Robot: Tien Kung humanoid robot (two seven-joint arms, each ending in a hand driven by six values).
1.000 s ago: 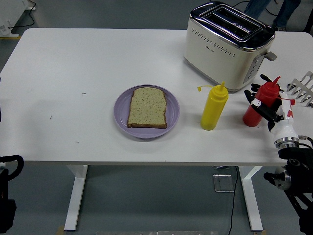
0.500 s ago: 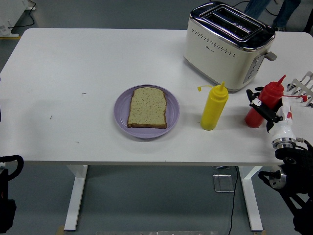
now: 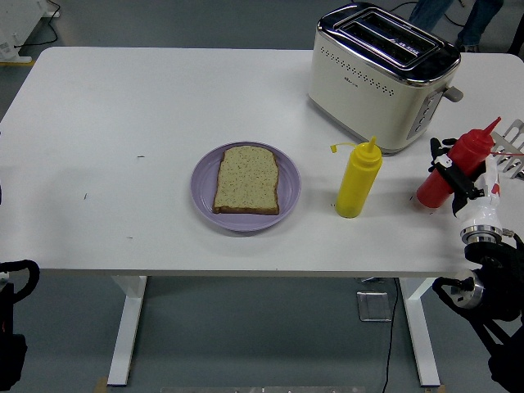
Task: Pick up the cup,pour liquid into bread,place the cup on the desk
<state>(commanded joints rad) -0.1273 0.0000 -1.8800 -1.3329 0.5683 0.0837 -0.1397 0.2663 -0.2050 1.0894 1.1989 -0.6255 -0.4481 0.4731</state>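
There is no cup in view; a red squeeze bottle (image 3: 468,152) stands in for it at the table's right edge. My right hand (image 3: 450,176) is shut on its middle, fingers wrapped around it. The bottle leans with its nozzle pointing up and to the right, and its base sits low by the table top. A slice of bread (image 3: 246,179) lies on a purple plate (image 3: 287,199) in the middle of the table, well to the left of the hand. My left arm (image 3: 12,327) rests below the table's near edge at the lower left.
A yellow squeeze bottle (image 3: 358,182) stands between the plate and the red bottle. A cream toaster (image 3: 372,78) sits behind them at the back right. A white rack (image 3: 514,143) shows at the right edge. A person's legs (image 3: 446,12) are at the top right.
My right hand has closed around the red bottle and tipped it to the right, with its nozzle swinging up and outward. Hand and bottle have shifted slightly right.
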